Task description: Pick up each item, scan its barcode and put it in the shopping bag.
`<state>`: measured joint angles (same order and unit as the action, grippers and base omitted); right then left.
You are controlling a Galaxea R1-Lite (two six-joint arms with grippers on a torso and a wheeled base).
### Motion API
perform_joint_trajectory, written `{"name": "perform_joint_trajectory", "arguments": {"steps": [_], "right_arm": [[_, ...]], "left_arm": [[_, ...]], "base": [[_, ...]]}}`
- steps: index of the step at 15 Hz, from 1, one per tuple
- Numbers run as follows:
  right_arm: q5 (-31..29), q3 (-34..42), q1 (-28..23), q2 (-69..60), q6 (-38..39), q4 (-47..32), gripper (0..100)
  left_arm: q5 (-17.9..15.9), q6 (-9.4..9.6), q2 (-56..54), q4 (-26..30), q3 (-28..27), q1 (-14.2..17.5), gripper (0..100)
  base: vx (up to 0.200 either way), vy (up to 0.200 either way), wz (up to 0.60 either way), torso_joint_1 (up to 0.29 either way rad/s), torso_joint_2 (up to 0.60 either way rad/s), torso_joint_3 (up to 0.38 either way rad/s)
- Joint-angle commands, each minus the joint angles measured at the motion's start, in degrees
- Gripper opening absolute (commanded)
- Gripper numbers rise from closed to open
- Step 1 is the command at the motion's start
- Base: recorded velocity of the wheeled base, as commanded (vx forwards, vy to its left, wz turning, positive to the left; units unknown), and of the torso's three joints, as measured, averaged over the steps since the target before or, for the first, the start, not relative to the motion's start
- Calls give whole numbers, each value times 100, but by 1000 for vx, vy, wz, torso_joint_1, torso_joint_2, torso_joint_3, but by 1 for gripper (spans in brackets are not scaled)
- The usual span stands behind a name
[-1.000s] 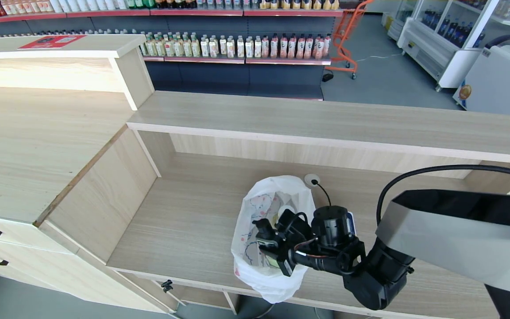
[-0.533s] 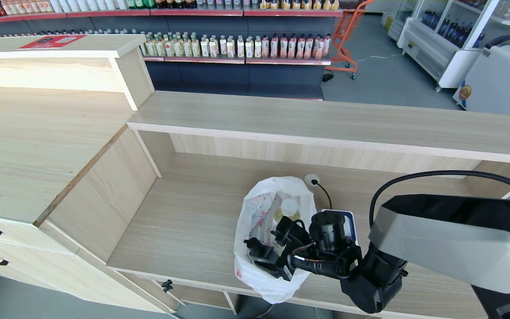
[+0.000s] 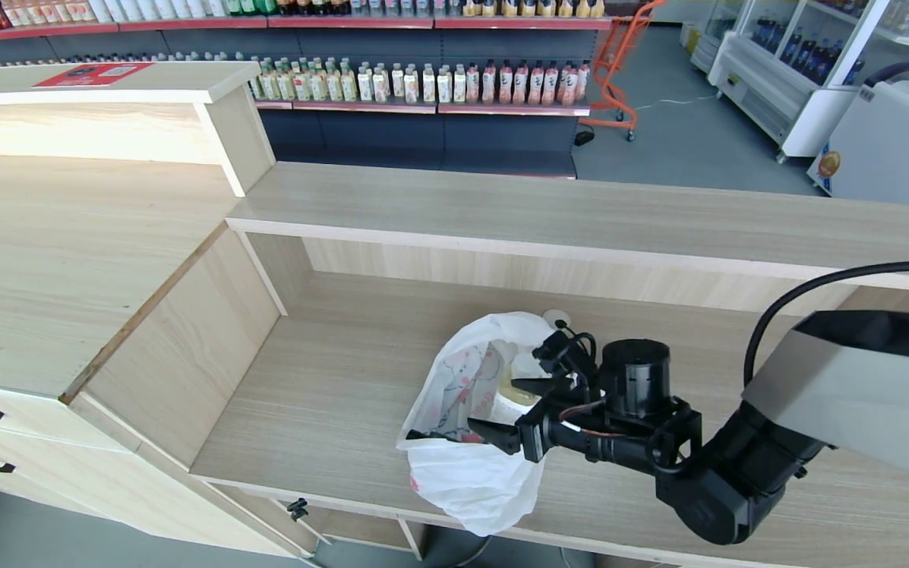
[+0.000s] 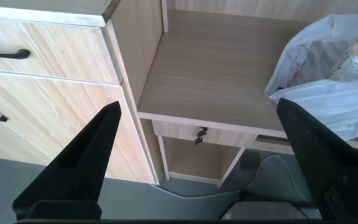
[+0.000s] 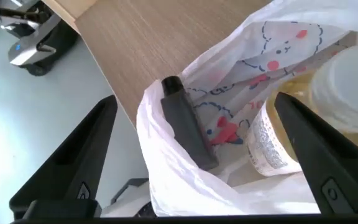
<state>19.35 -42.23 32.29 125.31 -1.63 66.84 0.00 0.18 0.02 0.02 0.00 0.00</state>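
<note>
The left end effector point(image 4: 197, 168) is held off the front of the counter point(image 3: 328, 394), facing the drawers point(image 4: 42, 68). Its fingers are spread wide and nothing is gripped.

The bag point(image 3: 462, 481) is set near the counter's front edge, and its bulge overhangs that edge a little. It is made of thin, white, crumpled plastic, with the mouth open upward. Pink and blue cartoon figures are printed on the bag's inner left side. Just right of the figures, a bottle point(image 3: 519, 388) with a white cap is stood in the bag.

The right end effector point(image 3: 494, 404) is held over the bag's mouth. Its fingers are wide apart and nothing is held between them.

The head view gives the bag's place on the counter and the arm above it. In the right wrist view the contents are seen closer: the bottle's yellowish fill, its printed label, and a dark oblong bar point(image 5: 188, 134) lying at the bag's rim. What the bar is cannot be told. In the left wrist view the bag is seen from the side, with the space under the counter below it.
</note>
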Motion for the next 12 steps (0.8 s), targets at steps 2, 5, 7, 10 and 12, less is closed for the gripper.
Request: {"name": "perform_joint_trajectory", "arguments": {"steps": [2, 5, 7, 10, 12], "right_arm": [[-10, 945, -320, -1386, 453, -48, 100], [-71, 1665, -909, -3082, 506, -848, 100], [-1240, 1894, -1507, -4831, 427, -1885, 100], [-2163, 3177, -2078, -7284, 339, -2887, 100], [-2014, 4003, -2922, -9270, -153, -4153, 100]], "left_arm": [[0, -1, -2, -2, 0, 0, 100], [0, -1, -2, -2, 0, 0, 100], [0, -1, -2, -2, 0, 0, 100], [0, -1, -2, -2, 0, 0, 100], [0, -1, -2, -2, 0, 0, 100]], "base": [[0, 0, 0, 0, 0, 0], [0, 0, 0, 0, 0, 0], [0, 0, 0, 0, 0, 0], [0, 0, 0, 0, 0, 0], [0, 0, 0, 0, 0, 0]]}}
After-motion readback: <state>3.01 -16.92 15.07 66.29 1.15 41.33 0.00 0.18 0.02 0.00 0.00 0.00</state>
